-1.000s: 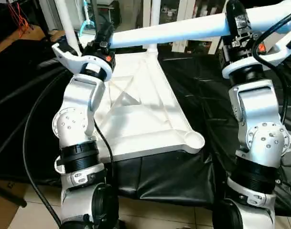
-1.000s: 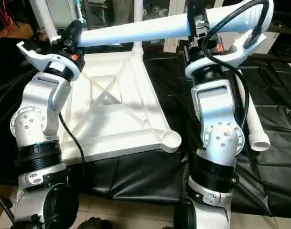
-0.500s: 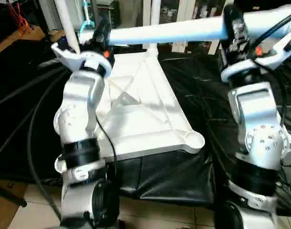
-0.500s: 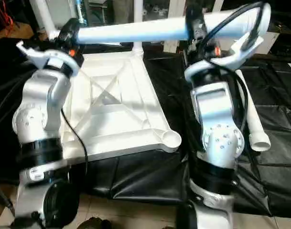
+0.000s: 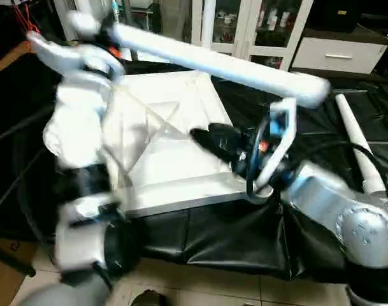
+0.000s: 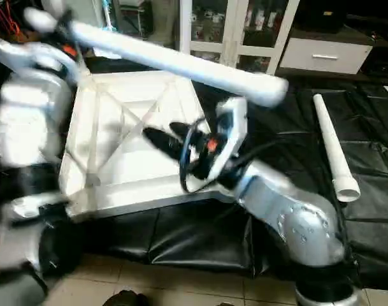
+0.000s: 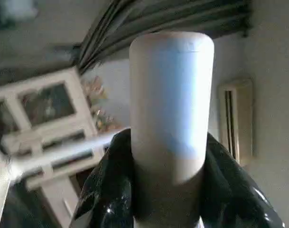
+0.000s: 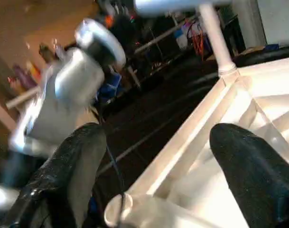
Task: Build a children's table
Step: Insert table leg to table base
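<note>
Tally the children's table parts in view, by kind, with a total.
Table top: 1
Legs: 4 (held leg; lying leg on the black cloth; upright legs and)
Total: 5

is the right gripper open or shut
Open. In the right wrist view its two black fingers stand wide apart with nothing between them, over the table top; the right gripper holds nothing.

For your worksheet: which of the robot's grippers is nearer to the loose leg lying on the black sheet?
Right. The right gripper hangs open over the table top, well to the left of the loose leg. The left gripper holds another leg at the far side.
</note>
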